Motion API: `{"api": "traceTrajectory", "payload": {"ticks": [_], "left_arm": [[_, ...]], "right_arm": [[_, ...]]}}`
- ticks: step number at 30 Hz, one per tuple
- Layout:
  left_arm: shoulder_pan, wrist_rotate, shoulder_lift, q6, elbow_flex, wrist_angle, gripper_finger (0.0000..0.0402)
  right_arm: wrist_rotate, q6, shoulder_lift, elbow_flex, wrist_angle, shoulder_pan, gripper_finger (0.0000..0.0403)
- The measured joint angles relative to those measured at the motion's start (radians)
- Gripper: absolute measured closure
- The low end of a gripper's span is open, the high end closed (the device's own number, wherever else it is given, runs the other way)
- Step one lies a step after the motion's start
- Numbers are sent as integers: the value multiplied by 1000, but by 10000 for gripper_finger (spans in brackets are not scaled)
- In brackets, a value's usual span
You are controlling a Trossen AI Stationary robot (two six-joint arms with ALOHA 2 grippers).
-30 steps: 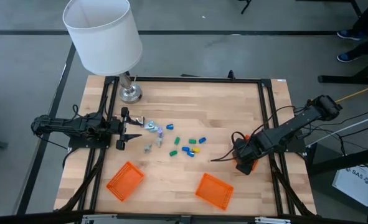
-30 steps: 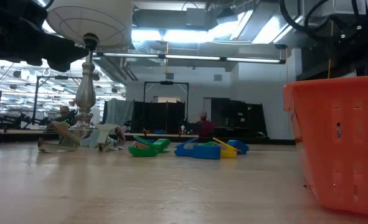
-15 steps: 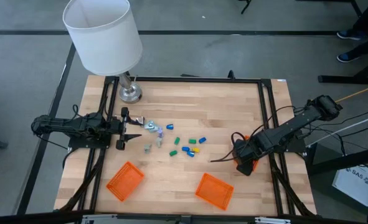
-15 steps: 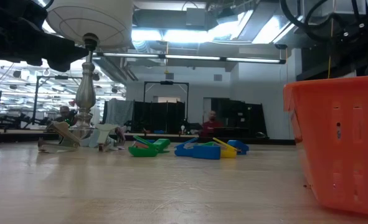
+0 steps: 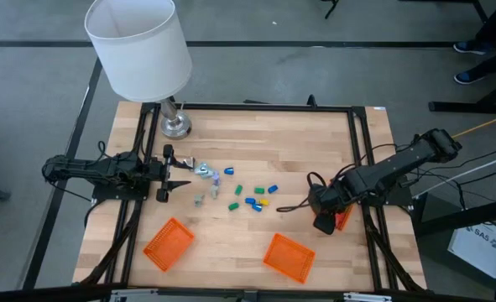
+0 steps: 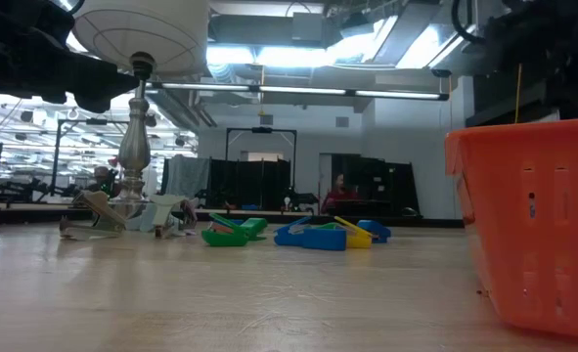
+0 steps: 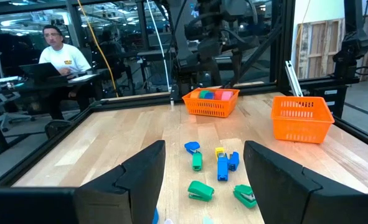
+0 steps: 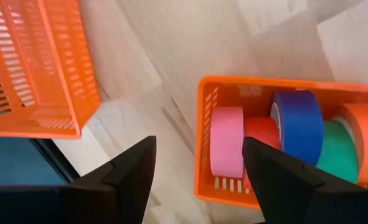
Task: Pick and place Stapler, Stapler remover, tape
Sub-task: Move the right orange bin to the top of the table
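Now that the right pincer stands part open and empty, it sits above the near corner of the tape basket instead of over its middle, and in the high view the right pincer has shifted only a little since a second ago. Tape rolls in pink, red, blue, green and orange lie packed inside that basket, so I judge the latest roll is dropped and the tape part looks about finished. Left pincer is part open too, holding nothing, parked at the left edge and unchanged. Staplers, the blue, green and yellow pieces, lie loose mid-desk, none binned yet. Pale stapler removers sit just beside the left pincer. Two more orange baskets wait at the front edge, apparently empty. Next call is likely a stapler pick.
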Motion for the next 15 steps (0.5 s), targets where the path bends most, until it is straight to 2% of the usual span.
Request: {"api": "traceTrajectory", "payload": {"ticks": [2, 8, 15], "left_arm": [[0, 0, 0, 0, 0, 0, 185], [0, 0, 0, 0, 0, 0, 187], [0, 0, 0, 0, 0, 0, 185]], "right_arm": [[-24, 3, 0, 0, -4, -6, 159], [-215, 107, -5, 0, -57, -5, 165], [-313, 160, -14, 0, -193, 24, 185]]}}
